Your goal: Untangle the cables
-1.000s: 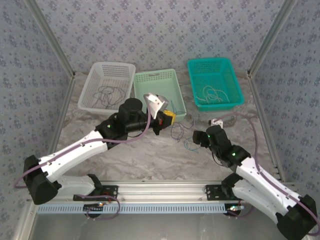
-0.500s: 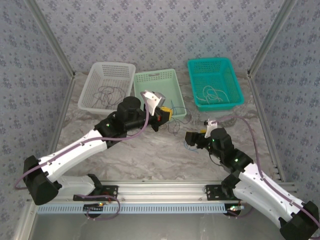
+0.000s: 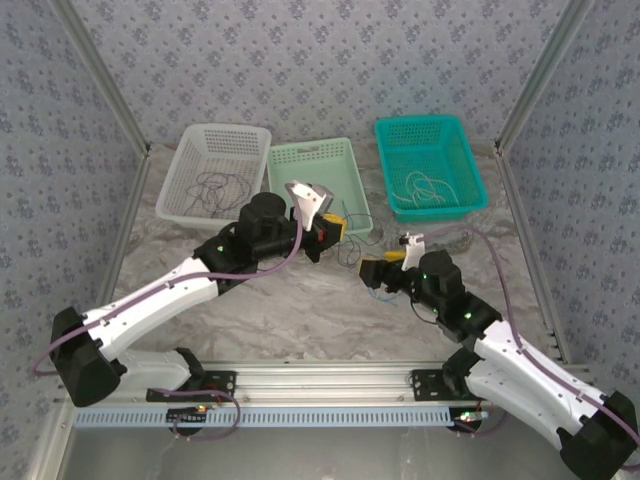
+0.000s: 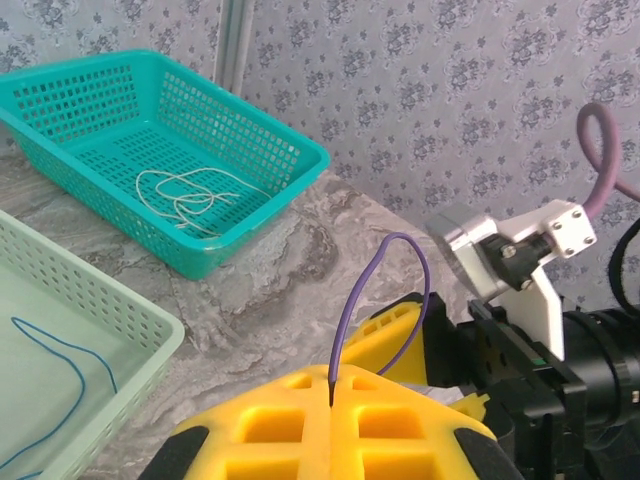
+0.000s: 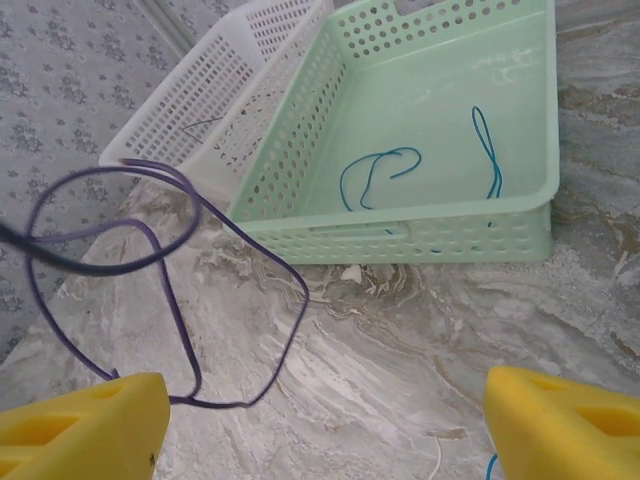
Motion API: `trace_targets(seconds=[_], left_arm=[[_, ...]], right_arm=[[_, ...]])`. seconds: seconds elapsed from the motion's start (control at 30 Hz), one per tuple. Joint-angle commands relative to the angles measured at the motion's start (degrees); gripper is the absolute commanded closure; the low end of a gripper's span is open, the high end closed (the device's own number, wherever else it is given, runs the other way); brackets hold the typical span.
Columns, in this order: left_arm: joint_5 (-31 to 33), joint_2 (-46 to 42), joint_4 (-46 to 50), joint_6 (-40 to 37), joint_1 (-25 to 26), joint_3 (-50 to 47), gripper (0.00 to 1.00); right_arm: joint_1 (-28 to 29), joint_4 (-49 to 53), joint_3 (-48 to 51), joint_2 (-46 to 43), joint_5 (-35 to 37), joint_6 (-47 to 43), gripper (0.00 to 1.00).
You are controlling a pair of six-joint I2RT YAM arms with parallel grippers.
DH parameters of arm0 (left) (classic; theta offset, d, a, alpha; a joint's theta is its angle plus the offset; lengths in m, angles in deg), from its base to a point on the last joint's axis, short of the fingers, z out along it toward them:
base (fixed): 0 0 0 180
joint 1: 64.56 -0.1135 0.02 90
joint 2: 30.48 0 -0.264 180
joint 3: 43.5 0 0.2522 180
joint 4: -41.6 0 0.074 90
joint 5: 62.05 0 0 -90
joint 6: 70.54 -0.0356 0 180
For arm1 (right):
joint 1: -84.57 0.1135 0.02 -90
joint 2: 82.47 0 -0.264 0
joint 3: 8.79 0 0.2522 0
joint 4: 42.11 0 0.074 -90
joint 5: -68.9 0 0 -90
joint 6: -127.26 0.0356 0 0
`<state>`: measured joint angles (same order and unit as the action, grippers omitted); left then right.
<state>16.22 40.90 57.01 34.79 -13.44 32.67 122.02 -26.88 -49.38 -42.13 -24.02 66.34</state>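
**Risk note: purple cable pinched on the left, right fingers spread beside the loops**

At far left, a dark cable (image 3: 222,185) is lying in the white basket (image 3: 230,128) and is not being touched. Beside it, the blue cable (image 5: 372,170) is lying in the green basket (image 5: 400,240).

The left gripper (image 4: 330,388) is being held clamped on the purple cable (image 4: 400,237), which is arching up out of the seam between the yellow fingers. From above, this gripper is being held just in front of the green basket's near rim.

Loose strands (image 3: 352,258) are lying on the table (image 3: 300,300) between the two grippers.

The right gripper (image 5: 320,440) is being held spread wide, with nothing grasped. Purple loops are hanging just ahead of its left finger; contact cannot be confirmed.

At far right, the white cable (image 4: 190,195) is lying in the teal basket (image 4: 250,230).

Hazards being anticipated (judgement only):
- The wire is very thin, so it may be pulled out of the left pinch if tension is being applied too sharply.
- If the grippers are being drawn apart while the loops are crossed, the knot is likely being tightened rather than opened.
- When the right fingers are being closed, two strands may be caught at once; short blue and white ends are showing near its lower edge.
- A trailing loop may be snagged on the green basket's perforated wall, so that the basket is being dragged or the blue cable hooked.
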Motion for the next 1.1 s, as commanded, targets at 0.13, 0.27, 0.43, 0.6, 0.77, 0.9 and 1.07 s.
trace_targets(seconds=[0.13,0.27,0.43,0.6,0.77,0.9,1.07], left_arm=[[-0.76,1.11,-1.96,0.37,-0.05,2.7,1.0],[-2.29,1.89,-2.75,0.78,0.26,3.33,1.0],[-2.68,1.41,-4.73,1.95,0.57,2.99,1.0],[-2.6,-0.41,-7.0,3.0,0.57,2.79,1.0],[-2.38,-2.84,-6.29,2.12,0.49,3.7,1.0],[-1.57,-4.74,-5.57,1.22,-0.35,4.35,1.0],[-1.28,-6.12,-4.29,-0.21,-1.19,6.11,0.99]], right_arm=[[0.52,-2.4,-2.15,0.56,-1.58,-0.13,0.16],[0.49,-5.27,-3.82,5.54,-0.86,-0.26,0.16],[0.66,-6.2,-7.04,12.83,2.5,-0.1,0.19],[0.98,-0.81,-9.94,18.27,8.47,-0.66,0.23],[1.09,3.1,-8.66,17.42,16.24,2.68,0.25],[0.91,6.66,-6.94,15.79,18.61,4.69,0.24],[0.16,9.78,-4.11,13.99,19.66,7.65,0.24]])
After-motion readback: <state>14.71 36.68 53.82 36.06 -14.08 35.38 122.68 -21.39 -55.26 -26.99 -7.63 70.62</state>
